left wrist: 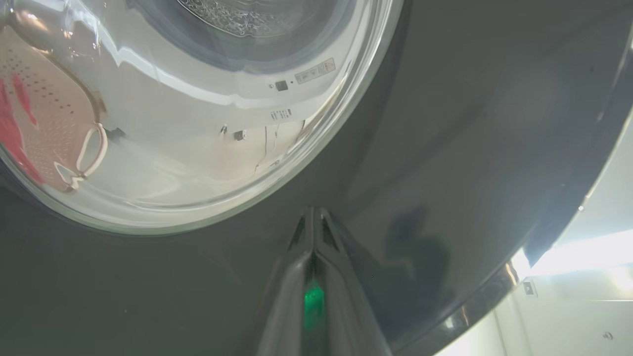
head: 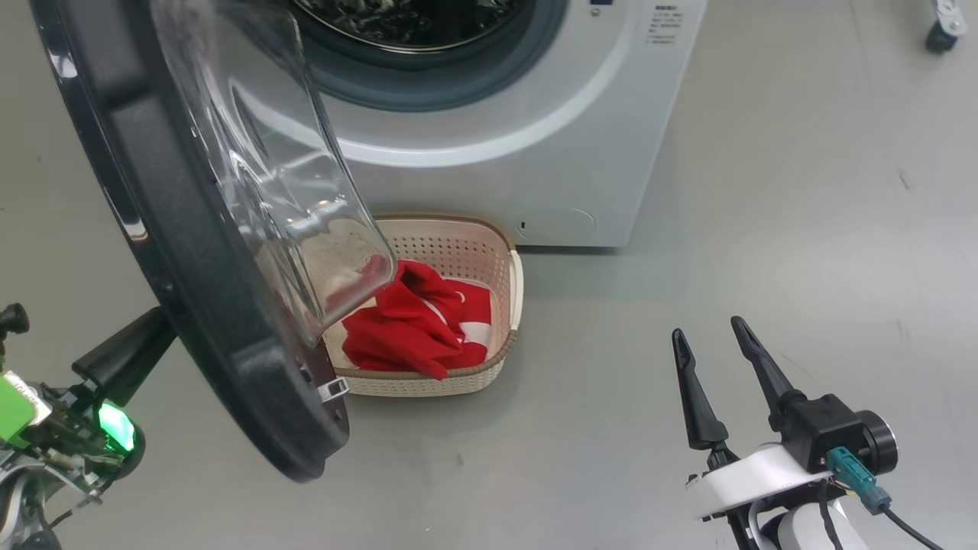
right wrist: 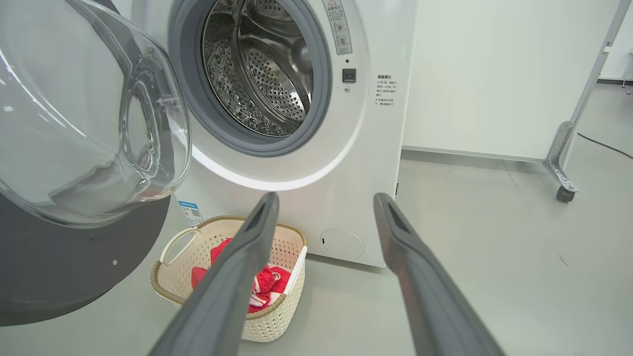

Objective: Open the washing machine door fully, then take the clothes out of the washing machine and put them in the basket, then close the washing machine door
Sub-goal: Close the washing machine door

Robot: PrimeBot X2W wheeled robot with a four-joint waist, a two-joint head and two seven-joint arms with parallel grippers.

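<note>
One step remains, closing the round, black-rimmed, glass-bowled washing machine door (head: 191, 252). The left pincer (left wrist: 312, 217), fingers pressed together and holding nothing, seemingly touches its outer face; push steadily toward the white front-loading washing machine (head: 535, 137) ahead. The right pincer (head: 714, 344), spread wide and empty, hangs well clear; the red-and-white striped clothes (head: 416, 325) lie in the cream perforated plastic basket (head: 500, 252) beyond the door.

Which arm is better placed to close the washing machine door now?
The left. Its shut pincer already rests against the black outer rim of the washing machine door, ready to push. The right pincer hangs open over bare floor, apart from the door.
</note>
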